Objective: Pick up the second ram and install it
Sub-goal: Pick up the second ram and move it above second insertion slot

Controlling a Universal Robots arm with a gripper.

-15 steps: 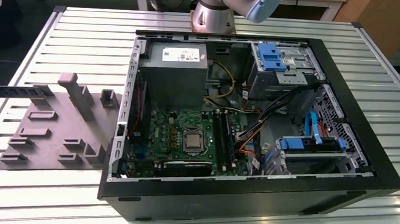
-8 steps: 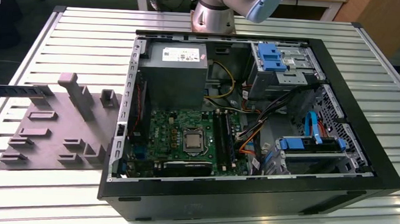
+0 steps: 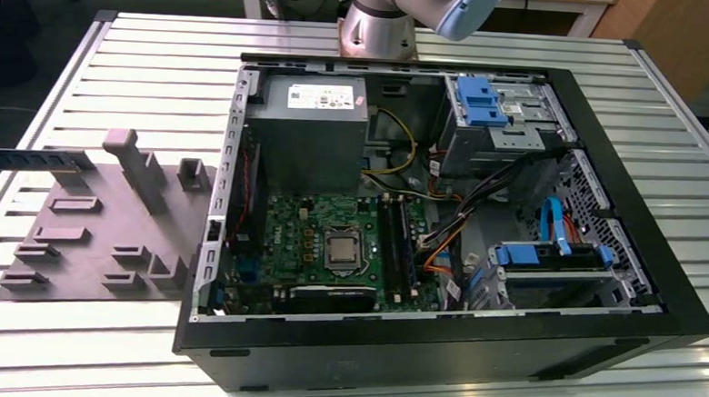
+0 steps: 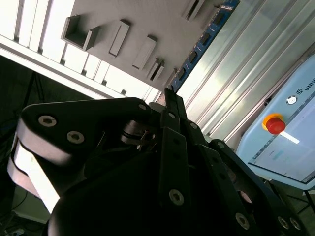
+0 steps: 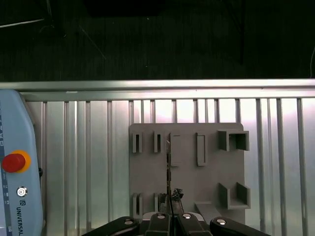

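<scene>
The second ram is a thin dark strip that lies level over the far end of the grey fixture plate, at the exterior view's left edge. In the first wrist view the ram runs edge-on out from my gripper, whose fingers are shut on its near end, above the plate. The second wrist view has the ram with its row of small blocks reaching away from the gripper. The green motherboard's long black slots lie inside the open computer case.
The fixture plate carries several light grey uprights and low blocks. A pendant with a red button rests on the slatted table beside the plate. Cables, drive bays and the power supply crowd the case.
</scene>
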